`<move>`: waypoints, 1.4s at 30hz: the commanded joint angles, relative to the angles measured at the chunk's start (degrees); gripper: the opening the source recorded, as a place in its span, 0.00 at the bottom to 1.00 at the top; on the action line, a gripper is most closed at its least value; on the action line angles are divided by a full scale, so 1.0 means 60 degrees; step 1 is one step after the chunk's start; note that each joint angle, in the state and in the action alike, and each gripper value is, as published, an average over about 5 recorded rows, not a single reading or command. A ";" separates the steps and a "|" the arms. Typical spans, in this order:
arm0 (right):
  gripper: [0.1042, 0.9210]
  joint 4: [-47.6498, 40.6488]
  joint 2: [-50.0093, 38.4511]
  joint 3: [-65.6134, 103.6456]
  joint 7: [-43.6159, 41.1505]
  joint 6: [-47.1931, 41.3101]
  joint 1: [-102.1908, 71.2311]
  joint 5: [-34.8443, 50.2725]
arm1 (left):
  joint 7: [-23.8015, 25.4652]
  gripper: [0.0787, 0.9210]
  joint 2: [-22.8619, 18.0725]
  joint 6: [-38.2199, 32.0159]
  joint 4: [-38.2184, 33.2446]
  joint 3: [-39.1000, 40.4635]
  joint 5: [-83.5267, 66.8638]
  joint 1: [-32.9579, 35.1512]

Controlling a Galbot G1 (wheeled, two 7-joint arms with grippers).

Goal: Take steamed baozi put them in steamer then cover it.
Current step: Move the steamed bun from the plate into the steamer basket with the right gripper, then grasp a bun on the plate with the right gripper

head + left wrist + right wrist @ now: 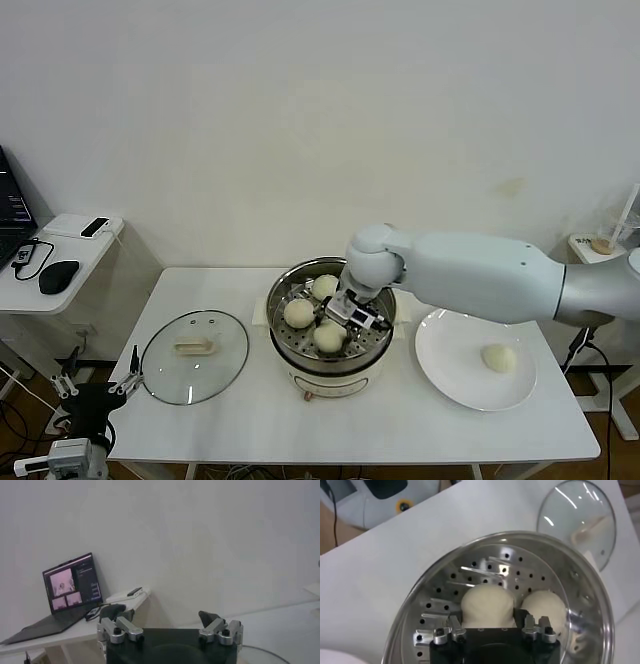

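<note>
The steamer (290, 352) stands mid-table with its perforated tray (485, 567) showing. Three baozi lie in it in the head view (299, 313) (324, 287). My right gripper (340, 322) reaches down into the pot and is opening at the near baozi (487, 606) (328, 338), which sits on the tray. A second bun (545, 607) lies right beside it. The fourth baozi (498, 357) lies on the white plate (445, 375). The cover (195, 355) lies flat on the table left of the steamer. My left gripper (162, 617) is open and parked at the table's left corner (98, 380).
A side table at the far left holds a laptop (70, 587), a mouse (58, 275) and small devices. The wall is close behind the table. The right arm (480, 275) spans above the plate's back edge.
</note>
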 commanded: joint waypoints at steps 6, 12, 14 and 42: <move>0.84 0.0050 -0.0032 -0.0008 -0.0070 0.0327 0.0105 -0.0216 | -0.0001 0.88 0.0019 -0.0004 0.0017 -0.0010 0.0001 -0.0025; 0.88 -0.0007 -0.0340 0.0387 -0.0162 0.0057 0.0380 -0.0068 | 0.0003 0.88 0.0075 0.0001 0.0040 0.0009 0.0000 -0.0080; 0.88 -0.0053 -0.0547 0.0581 -0.0248 -0.0202 0.0546 0.0055 | 0.0008 0.88 0.0152 0.0002 0.0053 0.0009 -0.0002 -0.0077; 0.88 0.0016 -0.7012 0.5119 -0.0280 -0.2860 -0.3930 -0.0771 | 0.0037 0.88 0.0636 0.0019 0.0424 0.1041 0.0189 -0.0606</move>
